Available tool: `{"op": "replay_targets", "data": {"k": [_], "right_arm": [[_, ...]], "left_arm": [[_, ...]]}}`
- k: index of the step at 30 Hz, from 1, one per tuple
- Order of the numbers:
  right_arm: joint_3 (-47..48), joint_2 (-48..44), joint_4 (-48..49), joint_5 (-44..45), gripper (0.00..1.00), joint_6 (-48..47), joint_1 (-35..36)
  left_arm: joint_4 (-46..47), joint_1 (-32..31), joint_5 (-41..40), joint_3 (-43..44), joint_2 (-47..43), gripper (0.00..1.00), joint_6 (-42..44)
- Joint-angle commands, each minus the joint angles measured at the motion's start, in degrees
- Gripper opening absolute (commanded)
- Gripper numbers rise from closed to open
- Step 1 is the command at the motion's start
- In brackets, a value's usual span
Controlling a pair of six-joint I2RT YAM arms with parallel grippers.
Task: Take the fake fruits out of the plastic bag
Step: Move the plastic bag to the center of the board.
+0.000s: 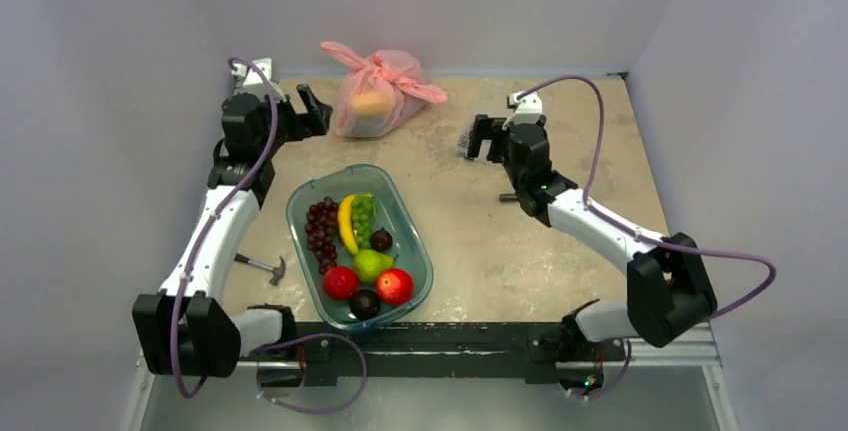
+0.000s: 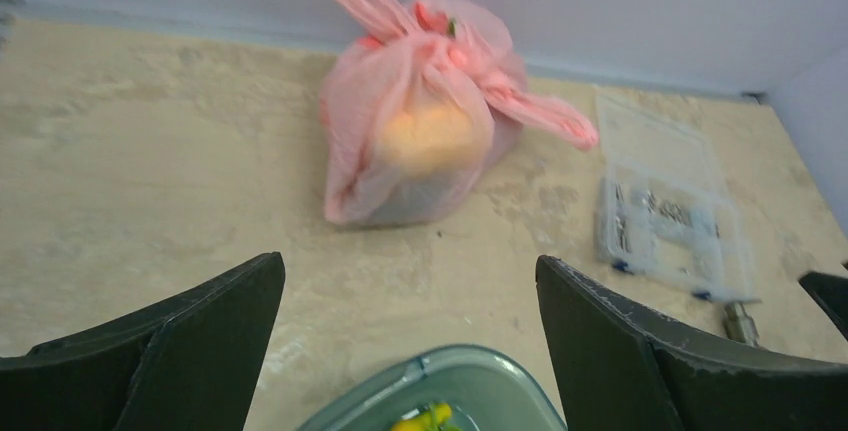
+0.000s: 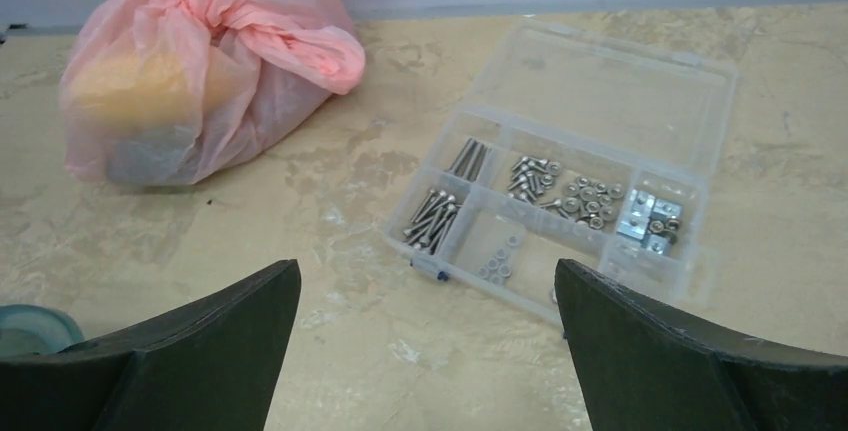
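On the table (image 1: 520, 241), far edge, close under the back wall: plastic bag (image 1: 375, 91), pink, standing as a rounded bundle, well apart from the tray (image 1: 405, 226) of loose fruit nearer the bases.

Lies straight ahead of the left gripper (image 2: 408, 263) and near it. Shows dead centre in the left wrist view, framed by jaws spread wide with nothing between them.

Lies farther from the right gripper (image 3: 428, 266), off to its forward left. Shows only in the upper-left corner of the right wrist view, with a clear parts box (image 3: 590, 151) of screws filling the ground straight in front. Jaws spread wide too, pinching nothing.

No marked long axis to the bundle. Tied handle ears running from far-left to near-right in the top view, the near-right ear drooping toward the parts box.

Inside, fake fruits (image 2: 430, 136): one yellow-orange mass pressed against the near wall, a darker shape low down, a hint of red up by the top. Not separable further through the plastic.

On top, knot (image 2: 455, 56), pulled tight, mouth closed.

Judgement: left arm the nearer and better lined up, needing only a straight reach forward. Right arm needing a swing left past the box, though well set for the drooping ear. Probably the knot first, before any fruit.
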Motion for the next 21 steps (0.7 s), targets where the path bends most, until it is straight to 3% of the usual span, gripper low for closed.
{"op": "replay_targets", "data": {"k": [1, 8, 21], "right_arm": [[4.7, 3.1, -1.9, 5.8, 0.99, 1.5, 2.7], [8.8, 8.7, 1.1, 4.5, 0.99, 7.4, 4.9], [25.0, 25.9, 7.9, -7.3, 0.99, 26.1, 4.9]], "left_arm": [[-3.5, -0.6, 12.0, 3.0, 2.2, 0.96, -3.8], [-6.5, -3.8, 14.2, 5.5, 5.9, 0.95, -3.3], [-11.2, -6.0, 19.8, 9.7, 10.0, 0.88, -3.7]]}}
